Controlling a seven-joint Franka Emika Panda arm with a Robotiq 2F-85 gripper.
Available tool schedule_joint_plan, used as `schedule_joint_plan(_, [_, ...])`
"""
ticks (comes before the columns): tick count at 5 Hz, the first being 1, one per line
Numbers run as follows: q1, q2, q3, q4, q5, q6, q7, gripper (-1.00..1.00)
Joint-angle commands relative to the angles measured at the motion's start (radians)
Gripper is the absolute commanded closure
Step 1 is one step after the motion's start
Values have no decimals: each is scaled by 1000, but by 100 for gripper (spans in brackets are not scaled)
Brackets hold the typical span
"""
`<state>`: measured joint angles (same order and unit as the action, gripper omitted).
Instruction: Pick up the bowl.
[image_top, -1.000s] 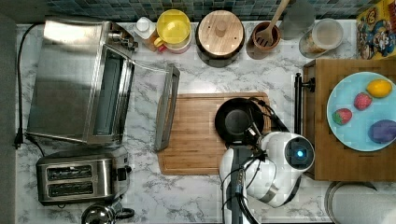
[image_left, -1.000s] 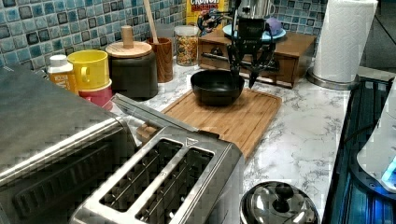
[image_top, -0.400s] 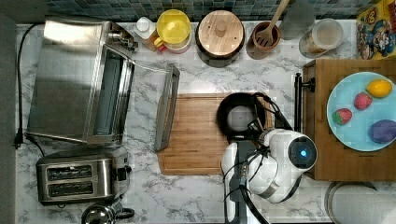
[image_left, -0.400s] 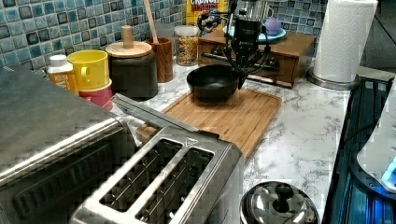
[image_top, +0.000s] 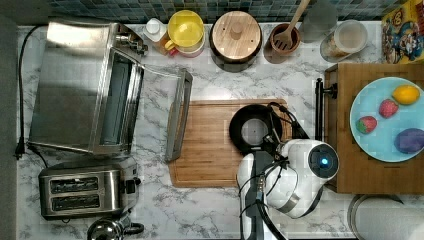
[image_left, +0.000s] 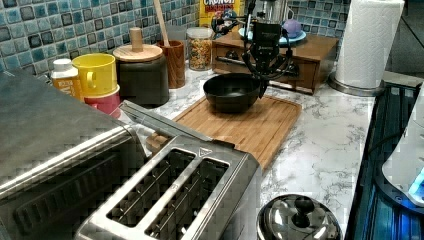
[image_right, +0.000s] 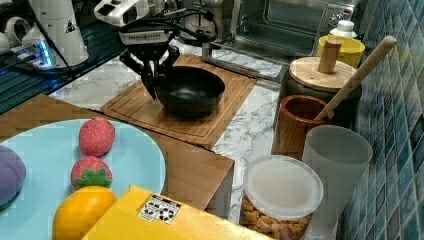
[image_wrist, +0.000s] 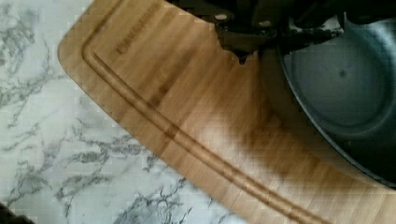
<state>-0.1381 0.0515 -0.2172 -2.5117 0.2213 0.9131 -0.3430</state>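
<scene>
**A:** What does the top view give you?

**B:** The black bowl (image_top: 255, 130) sits on the wooden cutting board (image_top: 210, 150), near the top view's right end of it. My gripper (image_top: 274, 140) is at the bowl's rim on the side nearest my white wrist. Behind the board stand a yellow cup (image_top: 185, 29) and a black pot with a wooden lid (image_top: 235, 34).

**A:** And the left view?

**B:** My gripper (image_left: 263, 82) comes down onto the bowl's (image_left: 232, 91) far rim, at the left view's right. The bowl rests on the board (image_left: 250, 125).

**A:** The right view?

**B:** Clearest there. My fingers (image_right: 149, 82) straddle the rim, one outside the wall, one inside, pinched onto the bowl (image_right: 190, 90). The bowl tilts a little, on the board (image_right: 150, 112).

**A:** The wrist view?

**B:** A dark fingertip (image_wrist: 240, 44) lies against the outside of the bowl's (image_wrist: 336, 88) wall, with the grooved board (image_wrist: 177, 121) below and marble counter (image_wrist: 51, 154) beyond.
</scene>
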Motion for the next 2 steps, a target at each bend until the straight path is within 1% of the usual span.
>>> schedule_joint_plan(1, [62,-217,77,299,-188,-206,68,100])
schedule_joint_plan(2, [113,-232,103,333,-140,-199,-26,100])
